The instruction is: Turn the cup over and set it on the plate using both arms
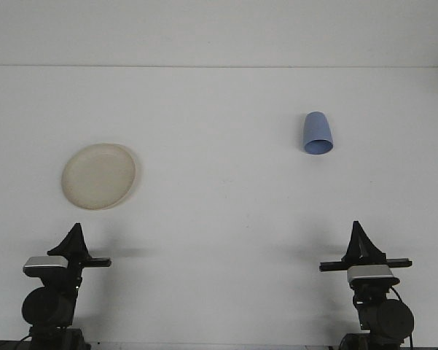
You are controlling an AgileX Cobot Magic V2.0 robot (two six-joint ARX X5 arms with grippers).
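- While both arms sit parked at near edge: left gripper (73,235) fingers pinched together, holding nothing.
- Cream plate (99,176) left, just beyond it.
- Blue cup (317,133) far right, lying on its side, well apart from plate; could roll or slide under off-centre grasp.
- Right gripper (360,237) likewise closed, empty.

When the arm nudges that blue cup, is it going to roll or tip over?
The blue cup seems to lie on its side, so it probably rolls rather than tips. Being tapered, it would likely roll in a curve. It looks like thin plastic, so probably light and easily pushed away.
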